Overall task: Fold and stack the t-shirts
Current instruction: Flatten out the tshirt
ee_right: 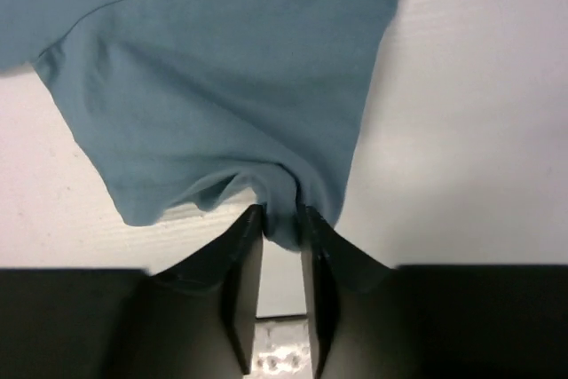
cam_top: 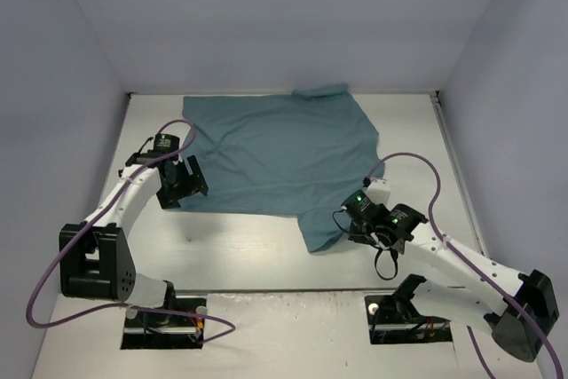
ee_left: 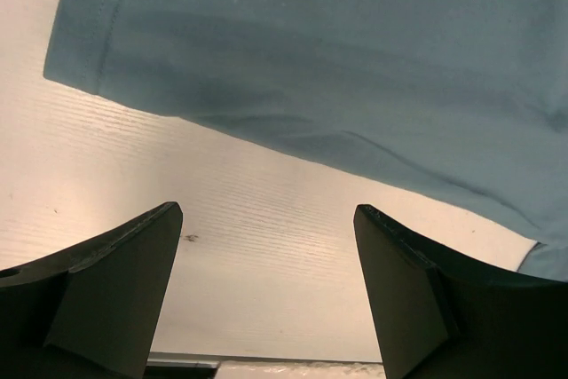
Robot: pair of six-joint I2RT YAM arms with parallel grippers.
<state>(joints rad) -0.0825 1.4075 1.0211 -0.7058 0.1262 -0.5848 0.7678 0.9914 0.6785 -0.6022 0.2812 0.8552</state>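
Observation:
The teal t-shirt (cam_top: pixel 275 153) lies spread flat on the white table, and one flap of it reaches toward the near right (cam_top: pixel 321 230). My left gripper (cam_top: pixel 189 179) hovers at the shirt's left near edge. Its jaws stand wide open and empty over bare table (ee_left: pixel 266 219), while the shirt's hem (ee_left: pixel 355 59) lies just beyond the fingertips. My right gripper (cam_top: pixel 346 224) is at the tip of the near-right flap. In the right wrist view its jaws (ee_right: pixel 282 224) are narrowly apart, with a bunched fold of the t-shirt (ee_right: pixel 222 86) pinched between the fingertips.
Pale walls enclose the table (cam_top: pixel 257 255) on the left, back and right. Both arm bases sit in cut-outs at the near edge (cam_top: pixel 164 321) (cam_top: pixel 408 317). Purple cables loop beside each arm.

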